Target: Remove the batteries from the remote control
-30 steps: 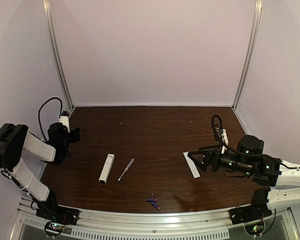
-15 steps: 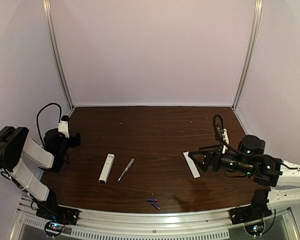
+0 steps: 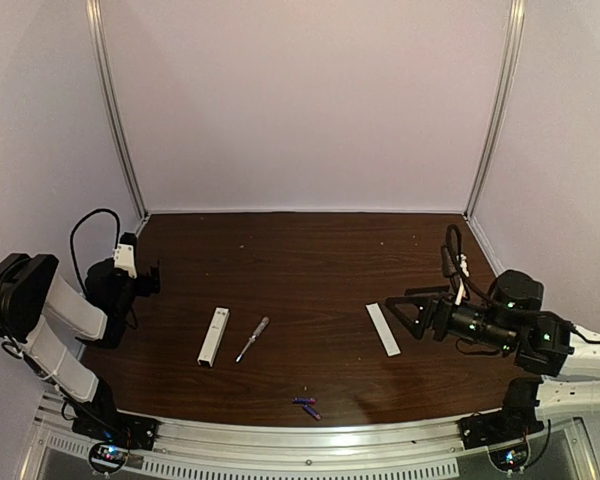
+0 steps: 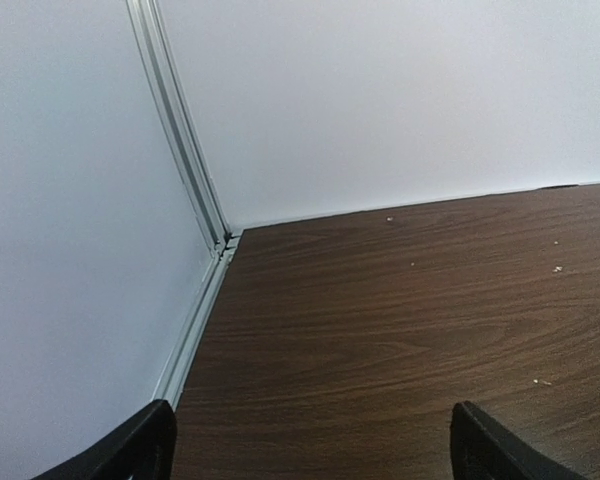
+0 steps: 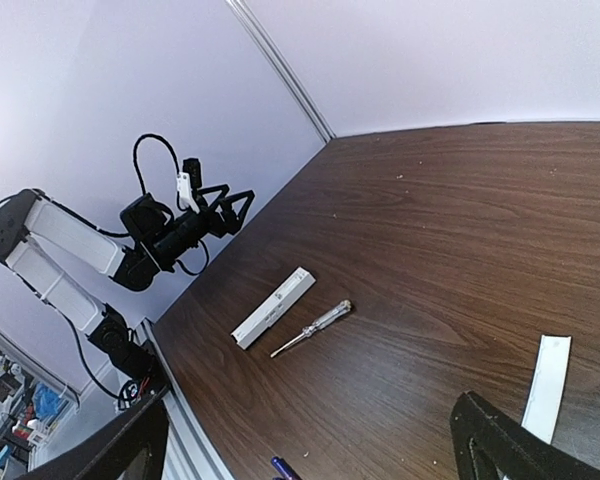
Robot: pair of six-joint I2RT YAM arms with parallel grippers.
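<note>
You cannot make out the battery bay on the remote control [image 3: 213, 337] from above; it is too small. The batteries [image 3: 305, 405] lie loose on the table [image 3: 310, 260] near its front edge, close together and apart from the remote. Your right wrist view catches only one blue end, cut off at the bottom edge. Your left wrist view takes in just bare wood and the wall corner. The right gripper [image 3: 400, 316] is spread wide and holds nothing, just right of the cover strip [image 3: 383, 328], well apart from the batteries. The left gripper [image 3: 150, 276], also spread and empty, sits at the table's left edge, well apart from the remote. A screwdriver [image 3: 252, 339] lies just right of the remote.
</note>
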